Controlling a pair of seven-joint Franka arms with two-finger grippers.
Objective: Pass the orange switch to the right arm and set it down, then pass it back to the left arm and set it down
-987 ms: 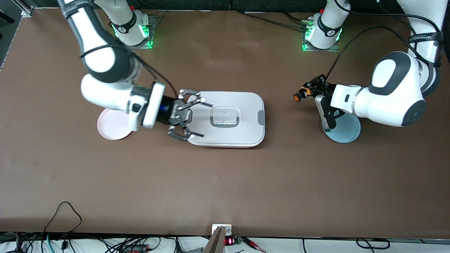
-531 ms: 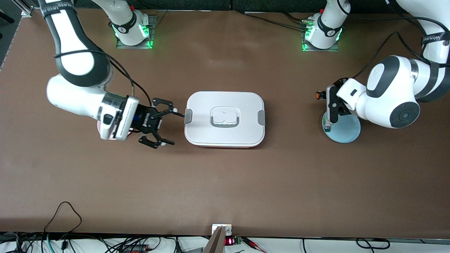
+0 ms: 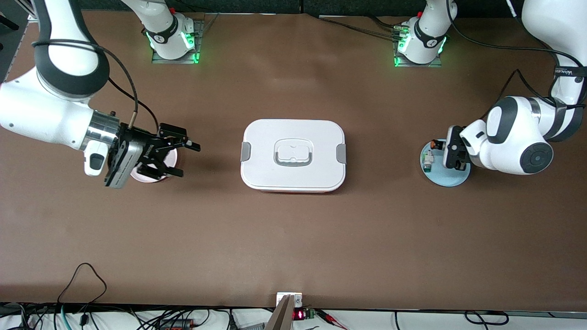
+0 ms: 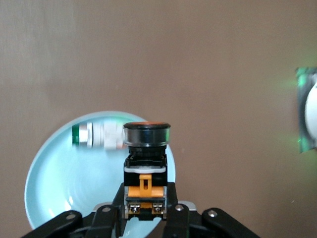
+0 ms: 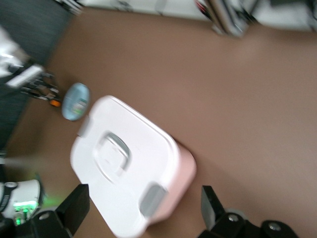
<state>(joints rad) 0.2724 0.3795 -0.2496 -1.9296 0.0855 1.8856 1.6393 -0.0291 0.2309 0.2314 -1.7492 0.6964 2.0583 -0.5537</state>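
The orange switch [image 4: 146, 168], a black block with an orange clip and a round black cap, sits upright between the jaws of my left gripper [image 4: 146, 204], which is shut on it. In the front view that gripper [image 3: 441, 147] hangs over the pale blue plate [image 3: 447, 178] with the switch [image 3: 435, 144] at its tip. My right gripper [image 3: 189, 160] is open and holds nothing, over the pink plate [image 3: 146, 177]. The white lidded box [image 3: 293, 156] stands between the two plates, apart from both grippers. It shows in the right wrist view as the box [image 5: 124, 163], ahead of the fingers [image 5: 74, 208].
A small white-grey part with a green tip [image 3: 427, 160] lies on the blue plate [image 4: 59, 188]; it shows beside the switch in the left wrist view [image 4: 96, 136]. Cables and both arm bases line the table's edges.
My right gripper has drawn back from over the box's end to above the pink plate. My left gripper, still holding the switch, has pulled away from the box and come down over the blue plate.
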